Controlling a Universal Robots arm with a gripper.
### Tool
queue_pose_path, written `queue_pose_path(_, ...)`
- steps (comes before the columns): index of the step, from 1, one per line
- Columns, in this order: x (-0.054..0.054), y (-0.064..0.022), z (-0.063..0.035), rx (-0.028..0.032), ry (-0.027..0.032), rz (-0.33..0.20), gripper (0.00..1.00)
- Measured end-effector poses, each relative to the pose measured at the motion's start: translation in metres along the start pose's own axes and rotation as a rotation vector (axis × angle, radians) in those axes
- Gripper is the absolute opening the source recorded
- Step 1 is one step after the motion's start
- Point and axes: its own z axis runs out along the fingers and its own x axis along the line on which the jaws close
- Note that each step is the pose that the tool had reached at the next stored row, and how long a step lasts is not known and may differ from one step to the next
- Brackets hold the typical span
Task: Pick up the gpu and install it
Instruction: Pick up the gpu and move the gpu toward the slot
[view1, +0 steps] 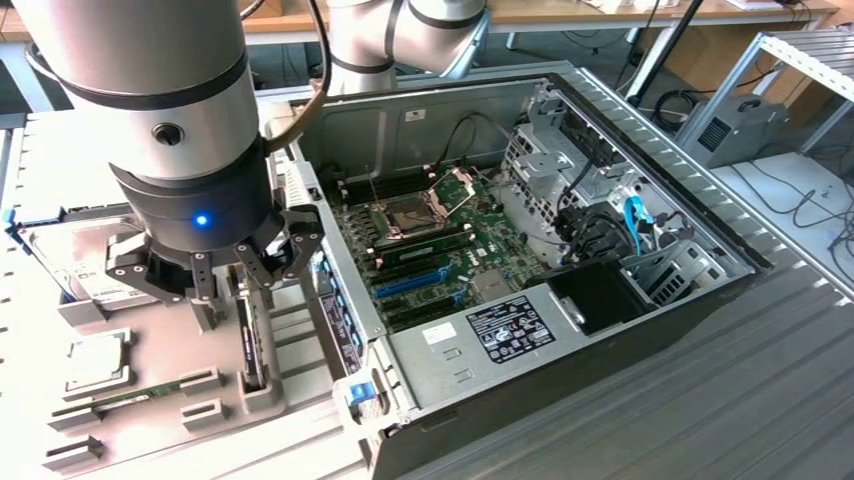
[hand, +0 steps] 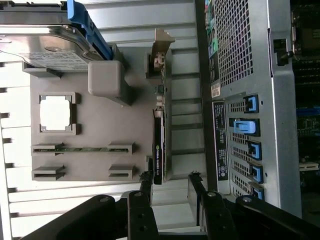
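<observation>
The gpu stands on edge in a slot of the grey parts holder, beside the open computer case. In the wrist view the gpu shows edge-on, with its black cooler facing sideways and its green board behind. My gripper hangs just above it, open and holding nothing. In the wrist view the gripper has its two black fingers spread. The card's near end lines up with the gap, closer to one finger. I see no contact.
The holder also carries a silver hard drive, a square processor and a memory stick. Inside the case lies the motherboard with blue slots. The case's rear panel is close beside the gpu.
</observation>
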Motion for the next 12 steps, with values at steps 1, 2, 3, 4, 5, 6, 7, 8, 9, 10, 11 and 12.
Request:
queue_pose_path(1,0.0,0.0,0.0002,0.0,0.0,0.0,0.42)
queue_pose_path(2,0.0001,0.0,0.0004,0.0,0.0,0.0,0.42)
queue_pose_path(3,0.0001,0.0,0.0006,0.0001,0.0001,0.0,0.42)
queue_pose_path(4,0.0001,0.0,0.0008,0.0,0.0,0.0,0.42)
queue_pose_path(5,0.0001,0.0,0.0011,0.0,0.0,0.0,0.42)
queue_pose_path(6,0.0002,-0.0001,0.0013,0.0,0.0,0.0,0.42)
queue_pose_path(7,0.0002,-0.0001,0.0016,0.0,0.0,0.0,0.42)
queue_pose_path(8,0.0002,-0.0001,0.002,0.0,0.0,0.0,0.42)
queue_pose_path(9,0.0002,-0.0001,0.0022,0.0,0.0,0.0,0.42)
queue_pose_path(10,0.0002,-0.0001,0.0024,0.0,0.0,0.0,0.42)
queue_pose_path(11,0.0002,-0.0001,0.0027,-0.0001,0.0,0.0,0.42)
queue_pose_path(12,0.0002,-0.0001,0.0029,0.0,0.0,0.0,0.42)
